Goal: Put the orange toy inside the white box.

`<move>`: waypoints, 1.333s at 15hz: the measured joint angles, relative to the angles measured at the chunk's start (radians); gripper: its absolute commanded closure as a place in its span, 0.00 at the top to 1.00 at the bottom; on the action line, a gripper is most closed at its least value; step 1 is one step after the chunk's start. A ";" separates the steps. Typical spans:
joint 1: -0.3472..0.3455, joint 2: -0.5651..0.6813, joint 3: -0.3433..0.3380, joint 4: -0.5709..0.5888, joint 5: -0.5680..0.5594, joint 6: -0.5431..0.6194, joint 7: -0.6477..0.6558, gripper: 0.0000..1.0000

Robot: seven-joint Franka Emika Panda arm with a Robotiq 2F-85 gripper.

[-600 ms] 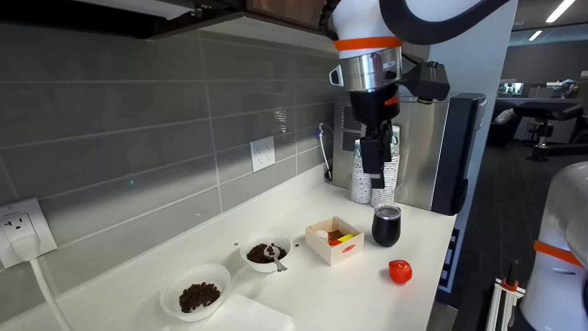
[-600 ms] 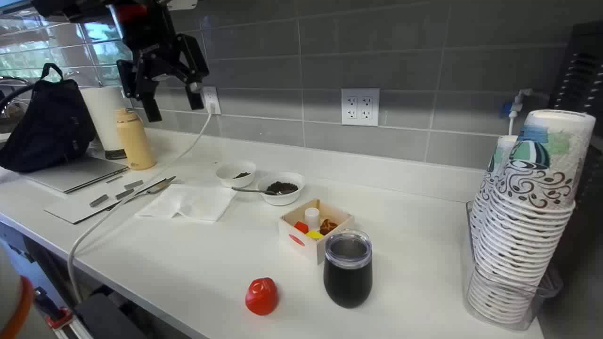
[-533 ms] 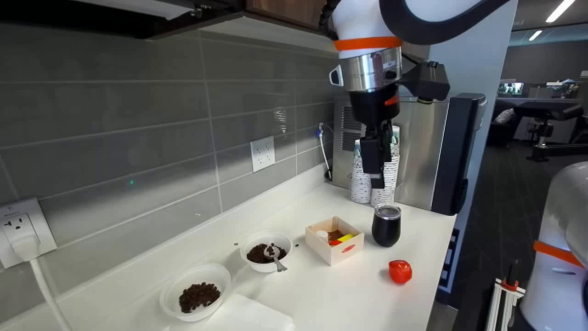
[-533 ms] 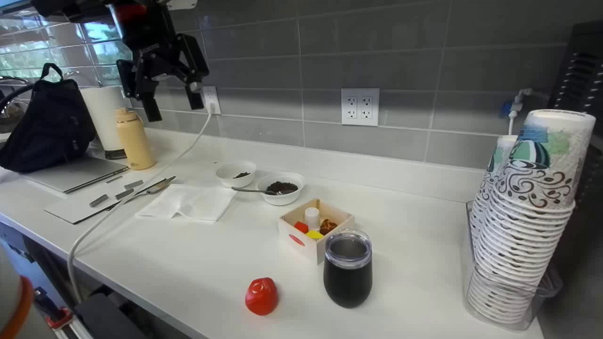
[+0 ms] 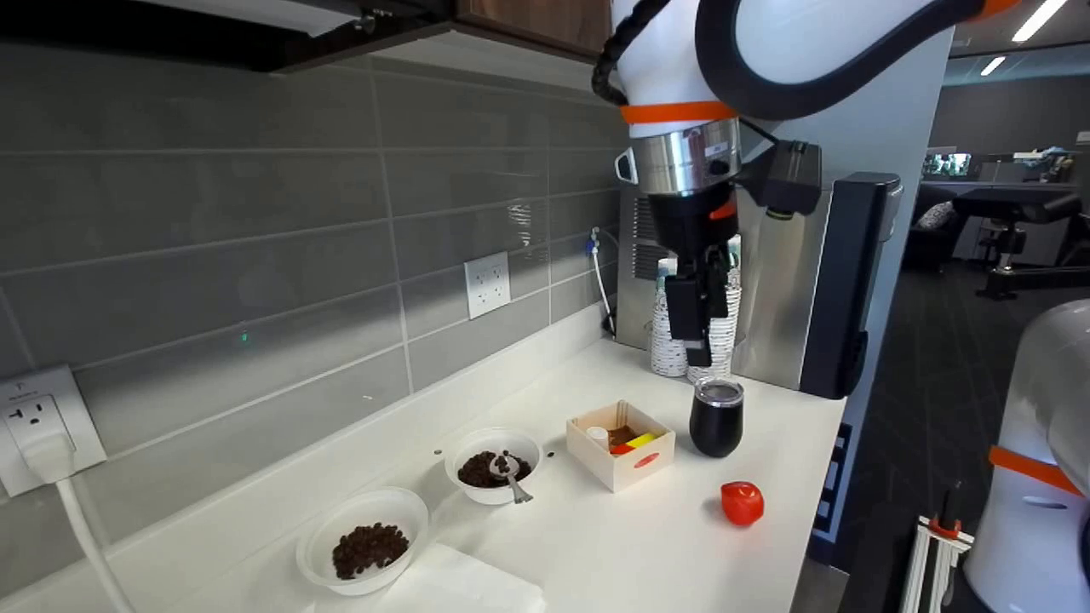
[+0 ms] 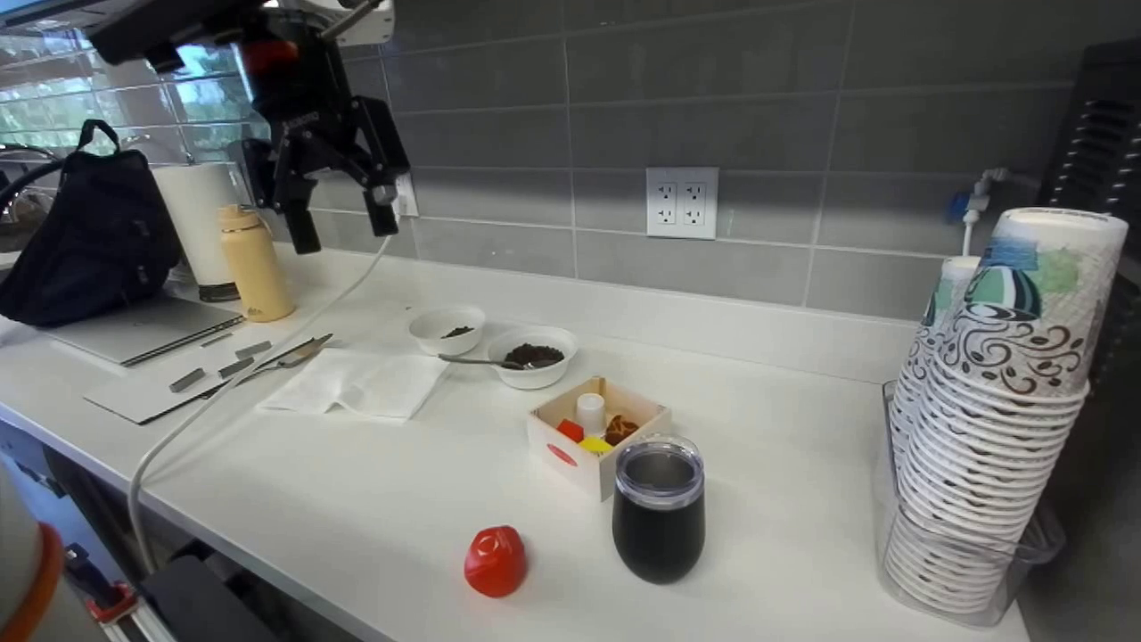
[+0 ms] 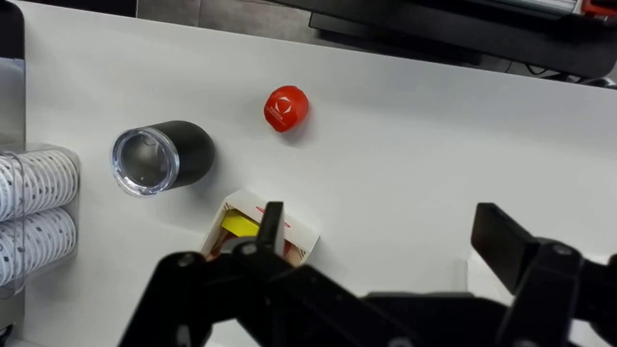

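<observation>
My pincer (image 7: 378,219) hangs high over the surface (image 7: 409,159), jaws wide apart, and there's the red toy (image 7: 286,108) outside the box (image 5: 620,468), near the cup (image 7: 193,152), so I'd best centre over it, drop straight and grip its middle, clear of that cup.

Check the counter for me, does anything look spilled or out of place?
Possibly a small spill: in an exterior view, tiny dark specks lie to either side of the white bowl holding the spoon. They resemble the dark bits inside it, but are too small to identify. Nothing else stands out.
</observation>
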 measured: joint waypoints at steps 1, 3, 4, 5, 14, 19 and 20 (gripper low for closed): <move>-0.004 0.006 -0.017 -0.025 0.000 0.030 0.011 1.00; -0.020 0.011 -0.060 -0.078 0.000 0.091 0.026 1.00; -0.033 0.011 -0.082 -0.104 0.000 0.115 0.028 1.00; -0.048 0.011 -0.104 -0.127 0.000 0.131 0.028 1.00; -0.188 0.145 -0.212 -0.201 -0.021 0.344 0.028 1.00; -0.220 0.291 -0.243 -0.201 -0.021 0.417 0.028 1.00; -0.222 0.318 -0.247 -0.201 -0.021 0.430 0.028 1.00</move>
